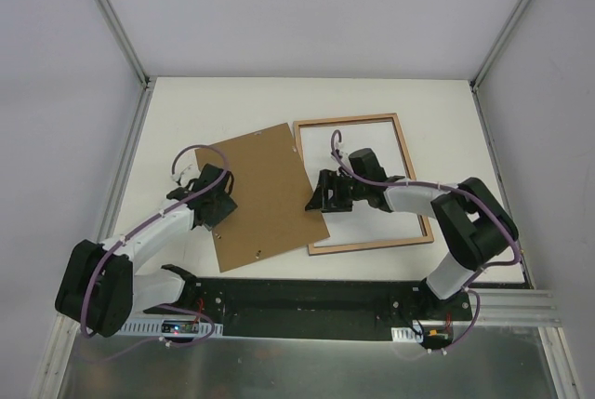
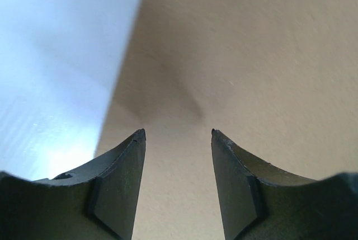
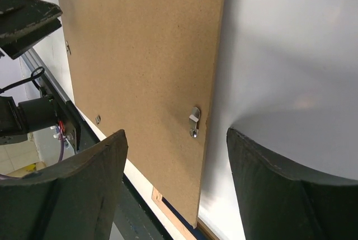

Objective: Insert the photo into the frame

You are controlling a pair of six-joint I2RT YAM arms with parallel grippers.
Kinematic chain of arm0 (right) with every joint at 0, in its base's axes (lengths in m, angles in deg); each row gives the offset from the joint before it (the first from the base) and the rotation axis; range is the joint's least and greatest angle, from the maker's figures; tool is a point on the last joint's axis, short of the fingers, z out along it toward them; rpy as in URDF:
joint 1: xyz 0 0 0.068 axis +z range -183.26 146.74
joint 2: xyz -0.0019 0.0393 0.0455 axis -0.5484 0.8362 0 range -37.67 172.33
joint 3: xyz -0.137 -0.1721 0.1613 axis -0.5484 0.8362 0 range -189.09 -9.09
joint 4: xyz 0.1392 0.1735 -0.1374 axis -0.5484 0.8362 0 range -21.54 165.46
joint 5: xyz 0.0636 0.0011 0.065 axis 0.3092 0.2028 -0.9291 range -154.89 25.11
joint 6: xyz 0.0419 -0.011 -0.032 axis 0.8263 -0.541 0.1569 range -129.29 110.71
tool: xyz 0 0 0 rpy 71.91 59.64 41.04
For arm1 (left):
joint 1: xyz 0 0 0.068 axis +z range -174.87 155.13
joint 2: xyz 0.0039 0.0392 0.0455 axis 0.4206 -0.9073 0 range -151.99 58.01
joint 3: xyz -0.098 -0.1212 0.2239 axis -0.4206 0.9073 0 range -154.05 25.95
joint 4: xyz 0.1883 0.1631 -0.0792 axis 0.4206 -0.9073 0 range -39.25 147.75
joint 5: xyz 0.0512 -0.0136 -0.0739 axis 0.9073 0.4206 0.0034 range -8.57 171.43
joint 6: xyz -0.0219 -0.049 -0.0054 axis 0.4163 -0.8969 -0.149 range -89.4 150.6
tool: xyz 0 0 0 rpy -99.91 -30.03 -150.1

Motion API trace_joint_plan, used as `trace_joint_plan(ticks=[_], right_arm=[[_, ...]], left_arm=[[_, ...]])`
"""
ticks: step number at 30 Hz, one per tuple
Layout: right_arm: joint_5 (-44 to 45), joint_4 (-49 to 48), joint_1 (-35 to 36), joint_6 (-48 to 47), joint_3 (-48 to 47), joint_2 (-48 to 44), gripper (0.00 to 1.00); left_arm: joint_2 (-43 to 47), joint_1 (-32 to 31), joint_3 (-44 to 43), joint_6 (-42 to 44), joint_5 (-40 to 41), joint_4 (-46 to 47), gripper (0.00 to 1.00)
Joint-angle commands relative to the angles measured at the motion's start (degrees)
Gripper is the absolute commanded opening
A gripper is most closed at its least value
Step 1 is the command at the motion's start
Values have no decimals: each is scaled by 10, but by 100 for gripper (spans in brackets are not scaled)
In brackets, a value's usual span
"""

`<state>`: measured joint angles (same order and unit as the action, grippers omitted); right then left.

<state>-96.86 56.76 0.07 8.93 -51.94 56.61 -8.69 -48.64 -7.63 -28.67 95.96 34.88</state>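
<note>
Frame (image 1: 346,119) is lying back-up, centre-right on table (image 1: 232,101), long axis running near-to-far, far end skewing slightly left. Backing board (image 1: 265,194) is overlapping its left rail. Right gripper (image 3: 176,132) is hovering there wide open and empty. Left gripper (image 2: 178,132) is sitting part-open over the board, gripping nothing.

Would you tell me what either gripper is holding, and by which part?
Nothing is held: the left gripper and right gripper both stand open.

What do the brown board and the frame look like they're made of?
The board: probably pressed fibreboard, matte, with a fine speckled tan surface; it carries a small shiny metal hanger. The frame: thin pale rails, likely wood or a wood-look composite; the look leaves that open.
</note>
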Motion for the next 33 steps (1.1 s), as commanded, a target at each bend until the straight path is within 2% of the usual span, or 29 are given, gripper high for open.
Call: trace_joint_plan(ticks=[1, 7, 14, 18, 26, 33], right_arm=[[-26, -19, 6, 6, -18, 16, 74], [-34, -19, 8, 6, -23, 20, 74], [-39, -20, 10, 8, -29, 34, 74], [-42, -21, 12, 9, -31, 33, 74], [-71, -36, 22, 40, -41, 21, 74], [-104, -98, 36, 124, -43, -7, 62]], left_arm=[[17, 34, 17, -65, 58, -10, 51], [3, 117, 9, -72, 38, -11, 53], [-44, 175, 2, -67, -2, 19, 52], [-79, 183, 10, -62, -49, 63, 52], [-107, 184, 19, -66, -78, 93, 52], [-122, 184, 19, -56, -95, 107, 52]])
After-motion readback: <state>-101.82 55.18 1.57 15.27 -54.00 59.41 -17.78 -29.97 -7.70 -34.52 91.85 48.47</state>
